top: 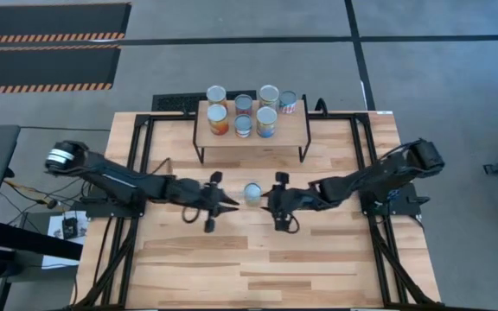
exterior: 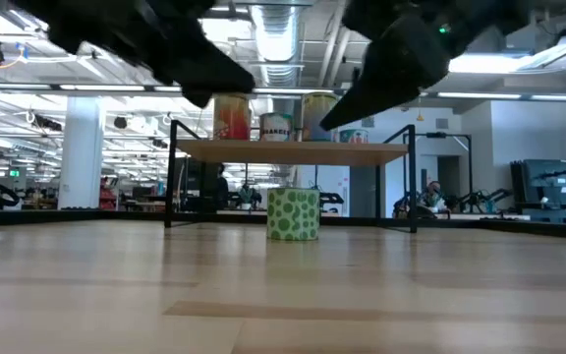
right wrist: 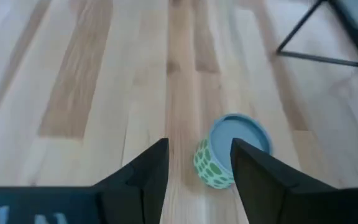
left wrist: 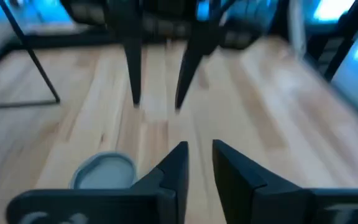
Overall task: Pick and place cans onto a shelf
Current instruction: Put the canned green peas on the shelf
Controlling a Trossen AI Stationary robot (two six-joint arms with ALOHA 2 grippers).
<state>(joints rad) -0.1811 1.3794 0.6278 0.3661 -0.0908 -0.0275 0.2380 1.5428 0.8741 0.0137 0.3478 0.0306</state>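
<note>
A can (top: 252,193) with a green spotted label and a silver top stands upright on its base on the table, in front of the shelf (top: 253,130). It also shows in the low view (exterior: 293,214) and the right wrist view (right wrist: 229,152). Several other cans (top: 243,112) stand on the shelf's light wood top. My left gripper (top: 234,206) hovers just left of the green can, slightly open and empty; the can's top (left wrist: 104,171) lies beside its fingers, not between them. My right gripper (right wrist: 197,149) is open and empty just right of the can, which stands ahead of its fingers.
The shelf's black legs (top: 201,154) stand on the table just beyond the grippers. Both arms reach in low from the table's sides and their grippers face each other across the can. Bare tabletop (top: 258,268) lies toward the near edge.
</note>
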